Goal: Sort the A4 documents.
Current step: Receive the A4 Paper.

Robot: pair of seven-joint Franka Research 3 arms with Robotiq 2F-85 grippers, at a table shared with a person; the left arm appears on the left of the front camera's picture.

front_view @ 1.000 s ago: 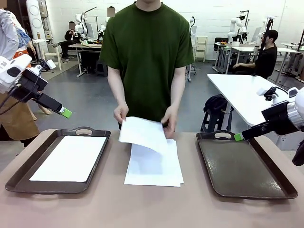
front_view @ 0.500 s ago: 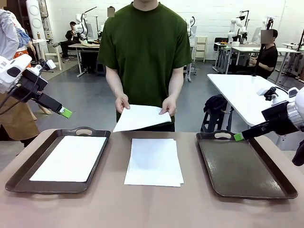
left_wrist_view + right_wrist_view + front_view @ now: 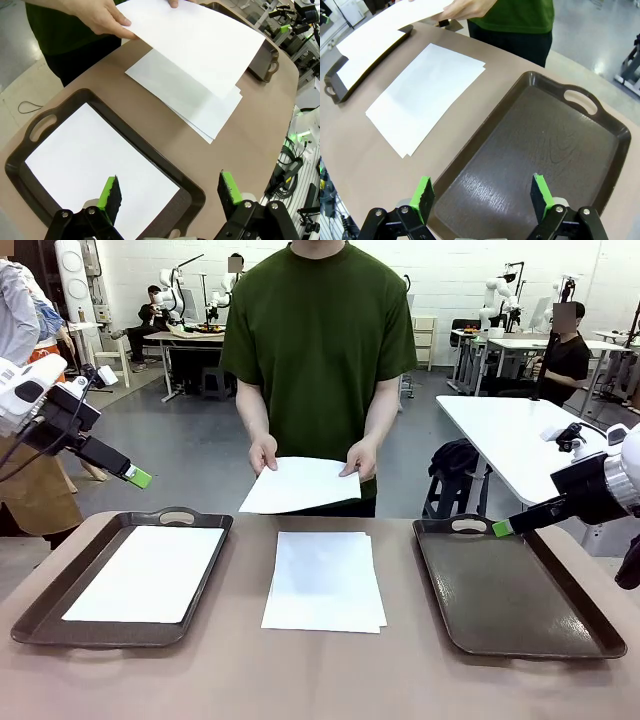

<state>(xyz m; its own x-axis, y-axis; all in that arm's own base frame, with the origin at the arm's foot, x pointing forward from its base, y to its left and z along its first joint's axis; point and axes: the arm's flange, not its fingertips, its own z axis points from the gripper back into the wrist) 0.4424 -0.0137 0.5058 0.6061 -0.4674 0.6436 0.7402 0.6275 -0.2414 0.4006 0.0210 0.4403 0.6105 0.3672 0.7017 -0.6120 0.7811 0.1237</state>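
Note:
A small pile of white A4 documents [image 3: 325, 580] lies on the table's middle, also seen as the pile [image 3: 192, 95] and the pile [image 3: 422, 95]. The person holds one more sheet [image 3: 298, 485] in both hands above the pile's far end; it shows as the held sheet [image 3: 200, 37] and the held sheet [image 3: 395, 22]. Another sheet [image 3: 148, 572] lies in the left dark brown tray [image 3: 60, 625]. My left gripper [image 3: 170, 192] hangs open over that tray's near corner. My right gripper [image 3: 482, 192] hangs open over the bare right tray [image 3: 540, 150].
The right tray [image 3: 515, 590] holds nothing. The person's hands [image 3: 263, 453] are above the table's far edge. Bare tabletop [image 3: 320, 675] runs along the front. A white table [image 3: 510, 440] stands behind at the right.
The person has lifted the top sheet off the pile and now holds it flatter and higher, in front of the body. Neither arm has moved.

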